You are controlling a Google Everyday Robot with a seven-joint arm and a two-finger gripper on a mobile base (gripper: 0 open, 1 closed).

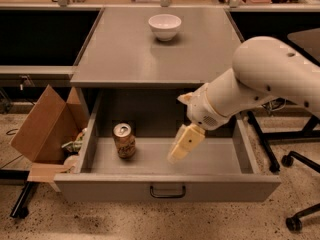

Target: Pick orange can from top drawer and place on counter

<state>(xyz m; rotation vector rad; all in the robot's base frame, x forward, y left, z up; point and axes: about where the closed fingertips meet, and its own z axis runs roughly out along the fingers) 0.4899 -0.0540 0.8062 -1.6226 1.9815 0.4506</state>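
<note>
Grey metal surrounds me: the top drawer point(220, 160) stands pulled out below the front edge of the counter point(150, 59). My gripper point(177, 128) hangs over the drawer floor, slightly right of its middle, jaws released and spread with nothing between them. The orange can point(124, 140) stands upright on the drawer floor near the left wall, apart from me, with bare floor between us and open room above its silver top. My arm crosses in over the drawer's right wall. A white bowl point(164, 26) sits near the counter's back edge. A cardboard box point(42, 126) leans just outside the drawer's left wall.
</note>
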